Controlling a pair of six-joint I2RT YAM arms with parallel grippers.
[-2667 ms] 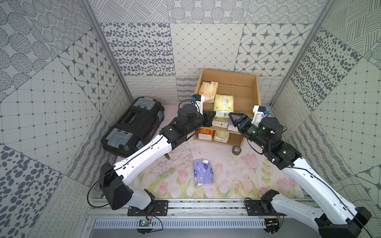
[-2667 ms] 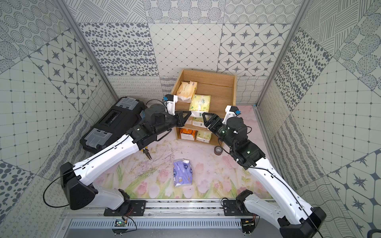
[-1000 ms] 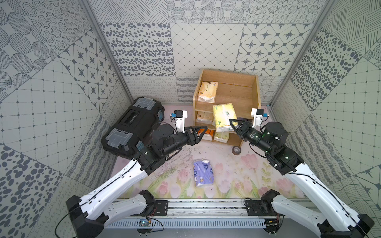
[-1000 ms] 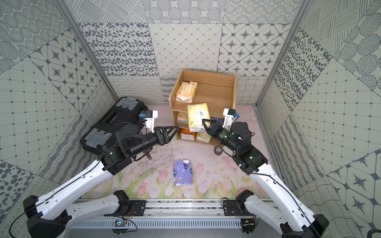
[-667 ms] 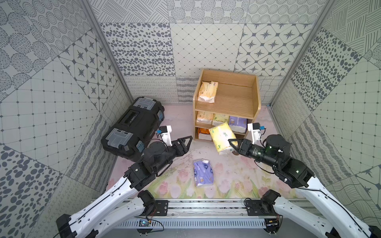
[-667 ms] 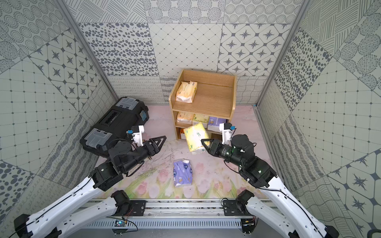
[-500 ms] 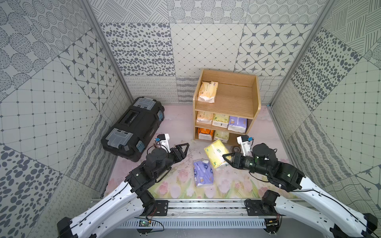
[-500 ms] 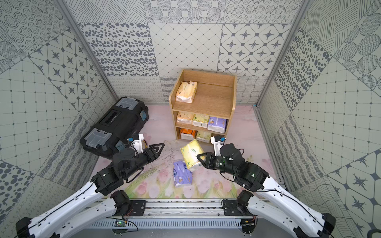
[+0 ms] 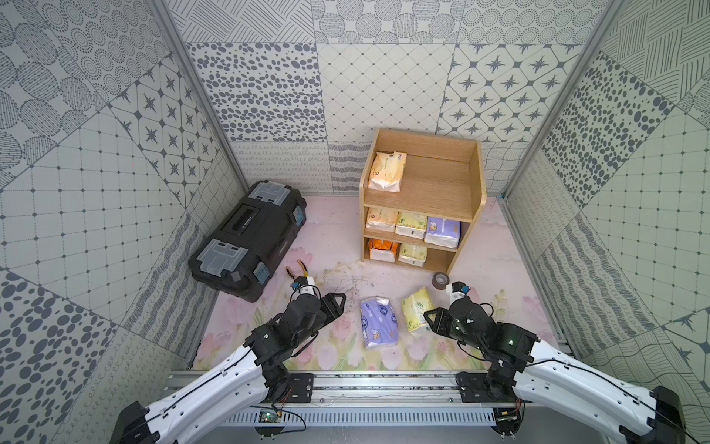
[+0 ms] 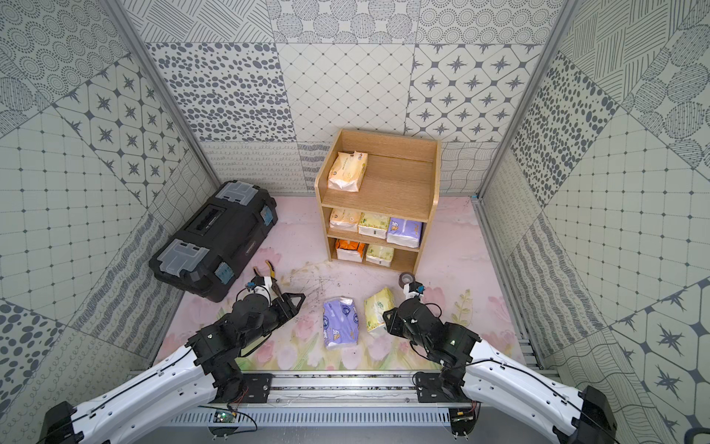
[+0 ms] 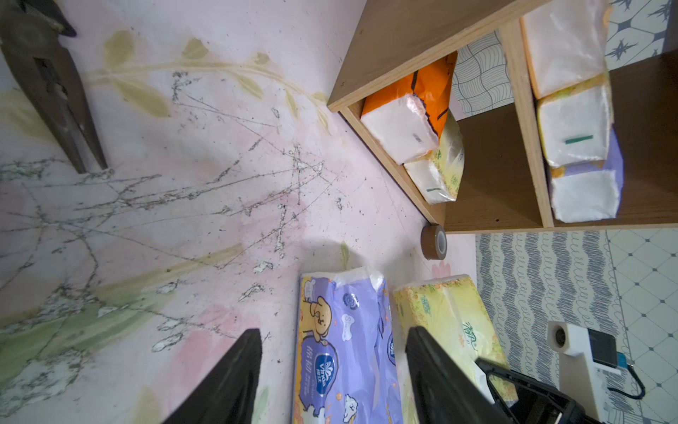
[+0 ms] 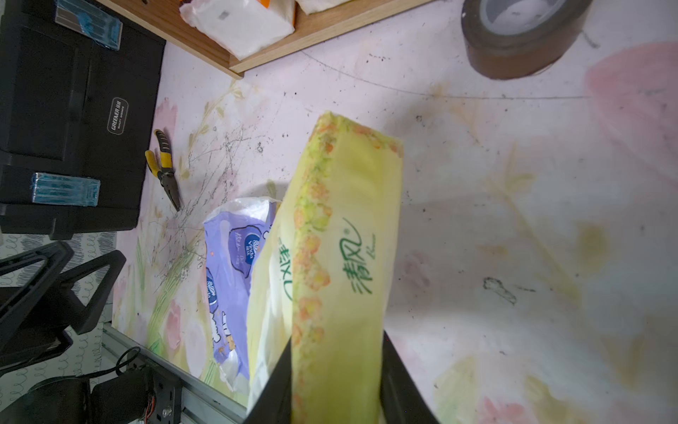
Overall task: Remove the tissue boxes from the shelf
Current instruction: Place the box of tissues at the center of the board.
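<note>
My right gripper (image 12: pixel 335 348) is shut on a yellow-green tissue box (image 12: pixel 341 235), held on edge low at the floral mat; in both top views that box (image 9: pixel 417 313) (image 10: pixel 378 309) sits right of a lavender tissue box (image 9: pixel 378 323) lying flat. My left gripper (image 11: pixel 332 332) is open and empty, left of the lavender box (image 11: pixel 345 348) and pointing toward it. The wooden shelf (image 9: pixel 476 184) holds a cream box (image 9: pixel 386 171) on top, three boxes (image 9: pixel 411 225) in the middle tier, and an orange box (image 9: pixel 382 249) and a yellow-green one (image 9: pixel 412 255) at the bottom.
A black toolbox (image 9: pixel 249 238) lies at the left against the wall. Yellow-handled pliers (image 9: pixel 301 269) rest on the mat near it. A brown tape roll (image 9: pixel 440 280) stands by the shelf's front right corner, just behind my right gripper (image 9: pixel 430 321).
My right gripper has carried the yellow-green tissue box from the shelf's top tier down beside the lavender one. My left arm has drawn back from the shelf to the front of the mat.
</note>
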